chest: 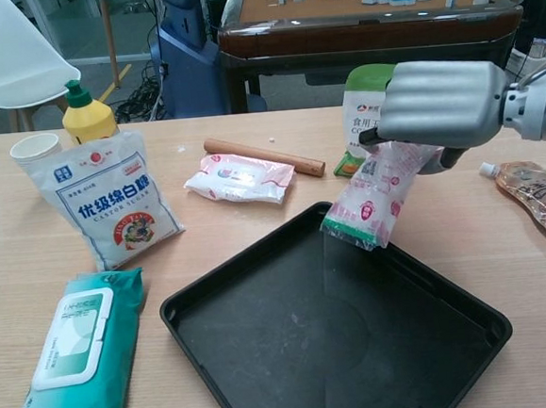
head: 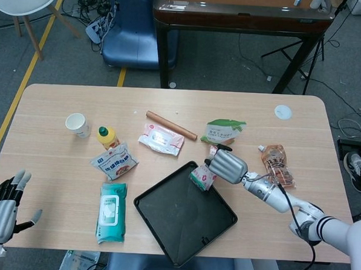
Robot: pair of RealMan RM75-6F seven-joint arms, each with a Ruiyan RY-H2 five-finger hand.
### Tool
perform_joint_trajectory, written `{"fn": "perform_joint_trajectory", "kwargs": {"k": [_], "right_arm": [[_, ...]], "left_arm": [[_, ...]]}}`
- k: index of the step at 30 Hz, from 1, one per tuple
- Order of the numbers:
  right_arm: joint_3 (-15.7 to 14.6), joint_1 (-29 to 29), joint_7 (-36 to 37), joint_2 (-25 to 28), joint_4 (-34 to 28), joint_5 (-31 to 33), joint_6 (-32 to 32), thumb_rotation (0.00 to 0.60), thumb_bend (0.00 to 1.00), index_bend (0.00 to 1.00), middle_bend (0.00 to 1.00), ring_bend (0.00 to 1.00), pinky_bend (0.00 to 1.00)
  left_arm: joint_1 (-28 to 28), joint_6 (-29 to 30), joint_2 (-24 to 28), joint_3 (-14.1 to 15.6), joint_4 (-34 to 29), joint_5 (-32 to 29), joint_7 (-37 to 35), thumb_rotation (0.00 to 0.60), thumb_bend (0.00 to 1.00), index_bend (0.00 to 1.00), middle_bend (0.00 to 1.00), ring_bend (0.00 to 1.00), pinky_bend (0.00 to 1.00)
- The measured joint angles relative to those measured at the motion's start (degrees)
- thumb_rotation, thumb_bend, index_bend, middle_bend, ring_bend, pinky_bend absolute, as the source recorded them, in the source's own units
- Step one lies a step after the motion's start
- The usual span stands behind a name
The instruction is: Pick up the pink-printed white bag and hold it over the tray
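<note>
Desk [head: 301,135] carries black tray [chest: 294,353]. Right hand [chest: 440,104] at tray's 1 o'clock edge, fingers pinching top of pink-printed white bag [chest: 372,196], which hangs above that rim. Left hand [head: 1,210] off desk's 8 o'clock corner, fingers spread.

The right hand [chest: 440,104] sits in the upper right of the chest view, fingers curled down and clamped on the top of the pink-printed white bag [chest: 371,199], which hangs below it. Its forearm runs off toward the right edge. The left hand [head: 1,209] rests at the lower left of the head view, fingers spread, holding nothing.
</note>
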Motion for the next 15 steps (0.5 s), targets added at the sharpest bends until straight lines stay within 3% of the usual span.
{"fn": "perform_joint_trajectory", "kwargs": {"k": [15], "right_arm": [[-0.4,0.6,-4.3,-0.5,-0.9,0.2,-4.2,0.600,0.70,0.98,0.85,0.74,0.60]], "left_arm": [[0.2,0.0,-0.1,0.1,0.3,-0.3,-0.4,0.600,0.24,0.04,0.00,0.00,0.03]]}}
